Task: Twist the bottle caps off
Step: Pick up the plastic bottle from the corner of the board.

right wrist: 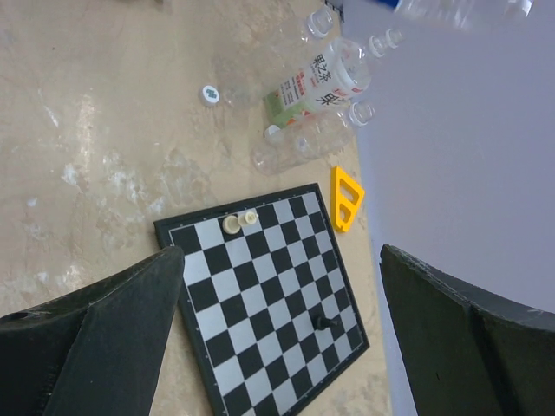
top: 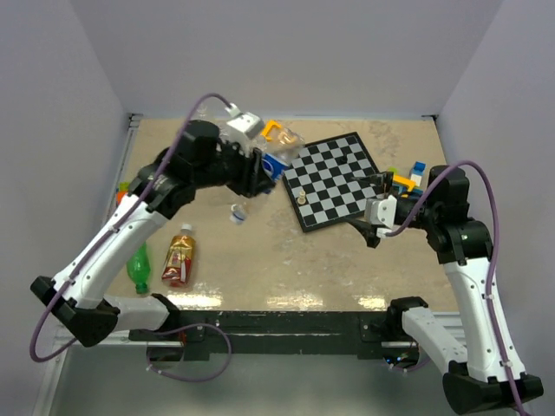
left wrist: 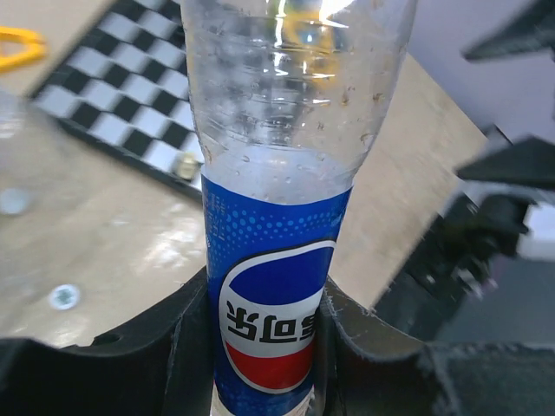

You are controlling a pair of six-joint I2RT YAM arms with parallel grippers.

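Observation:
My left gripper is shut on a clear bottle with a blue label and holds it off the table near the chessboard's left corner. That bottle's cap shows below the gripper. A round whitish cap lies loose on the table below the held bottle. A green bottle and an amber-brown bottle lie at the left. My right gripper hangs open and empty over the board's right side.
The chessboard carries white pieces and a black piece. A yellow triangle lies by the back wall. A green-labelled bottle and clear bottles lie to the left of it. Coloured blocks sit at the right.

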